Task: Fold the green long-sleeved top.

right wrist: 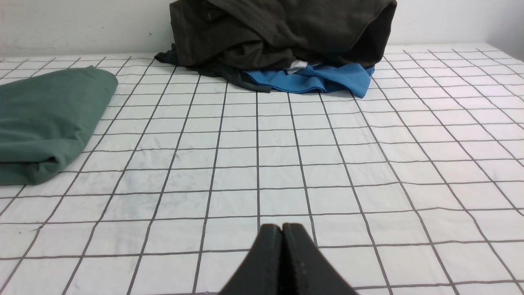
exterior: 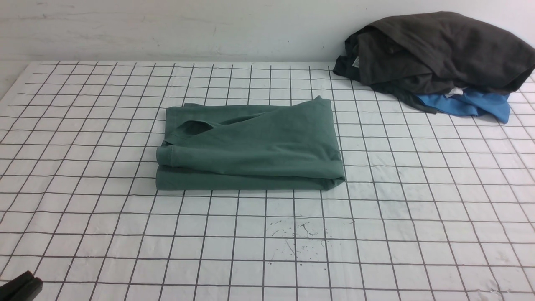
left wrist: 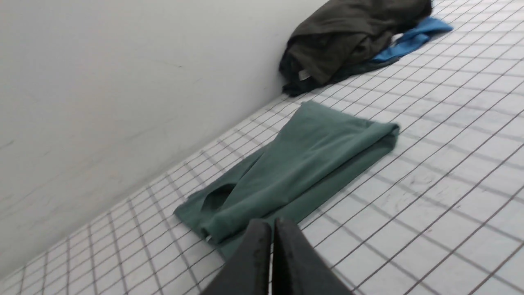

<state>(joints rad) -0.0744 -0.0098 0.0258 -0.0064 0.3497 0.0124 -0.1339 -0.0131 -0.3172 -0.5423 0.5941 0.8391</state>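
Lying in the middle of the counter (exterior: 418, 234) is one green long-sleeved top (exterior: 250, 146). It is folded into a flat, neat block with its layers stacked on each other. One cuffed sleeve end shows at its left side, and a rounded fold runs along its right side.

Far back on the right, against the white wall (exterior: 167, 29), sits one pile of other clothes. On top is one dark grey-brown garment (exterior: 439, 50), all bunched up. Under it peeks one bright blue garment (exterior: 472, 104). A small white tag shows on the dark one. This pile is well apart from the green top.

The counter has a white cover with a grid of dark lines. A few small dark specks mark the cover near the front, in the middle.

There are two pincers. The left pincer (left wrist: 272, 229) is squeezed tight, its two black tips pressed together, and it holds nothing. It is up in the air near the front left edge, close to the green top but not touching it. The right pincer (right wrist: 282, 233) is squeezed tight too and holds nothing. It hangs over bare cover, apart from the green top.
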